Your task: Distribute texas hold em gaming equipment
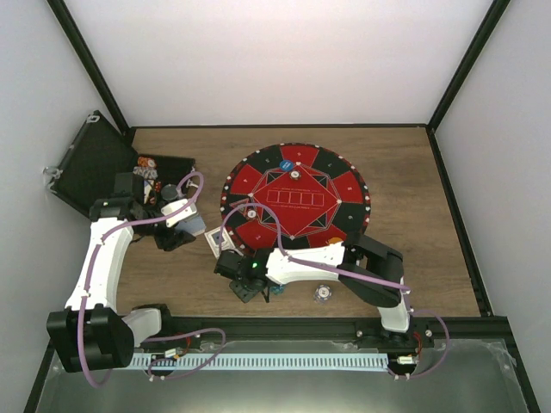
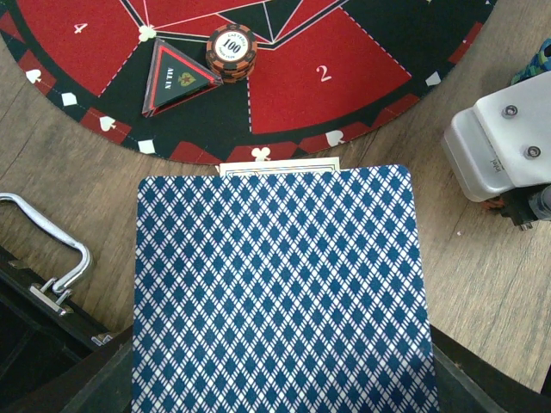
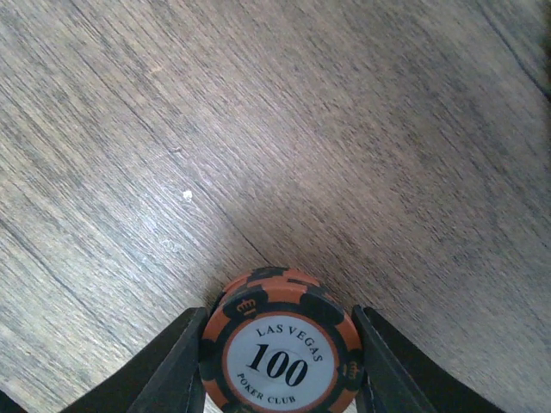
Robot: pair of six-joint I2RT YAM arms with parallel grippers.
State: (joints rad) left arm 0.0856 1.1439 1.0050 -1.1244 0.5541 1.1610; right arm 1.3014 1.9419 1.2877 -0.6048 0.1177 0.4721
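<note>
Orange round chip (image 3: 280,348), diamond-patterned card (image 2: 280,292), woodgrain table (image 3: 258,129)

Mat (image 1: 297,196) at table (image 1: 430,258) centre; case (image 1: 103,168) far-left of it, apart. On mat's left part, chip stack (image 2: 232,50) just beside marker (image 2: 176,77). Cards (image 2: 280,292) just left of mat. Loose chip (image 1: 322,293) on table near of mat. Held chip (image 3: 280,361) between right gripper (image 3: 280,317) fingers, further left.

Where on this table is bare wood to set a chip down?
The table is bare right of the round mat and behind it. Crowded: between black case and mat, where the left gripper holds a blue-backed card; and under the right arm.
</note>
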